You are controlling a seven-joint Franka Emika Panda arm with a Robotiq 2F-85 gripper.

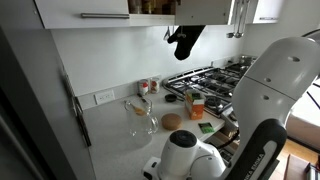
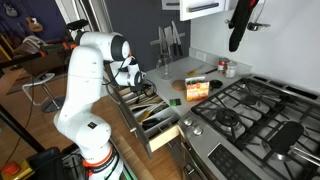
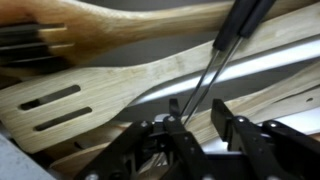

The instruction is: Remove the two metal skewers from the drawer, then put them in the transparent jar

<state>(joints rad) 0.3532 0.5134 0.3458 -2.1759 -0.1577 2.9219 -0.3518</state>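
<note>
"Grey drawer (image 2: 168,137) pulled open?"
"Yes, with wooden spatulas (image 3: 150,75) inside it. The transparent jar (image 1: 142,120) stands outside the drawer, on the counter (image 1: 110,140)."
"And the gripper (image 3: 200,125)?"
"Down in the drawer, fingers astride the two metal skewers (image 3: 218,55). I cannot tell whether they pinch."

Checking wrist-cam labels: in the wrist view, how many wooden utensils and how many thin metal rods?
Wooden utensils: at least 4, namely the slotted spatula, the other slotted one above it and partly hidden ones at lower right
Thin metal skewers: 2
Total: at least 6
</note>
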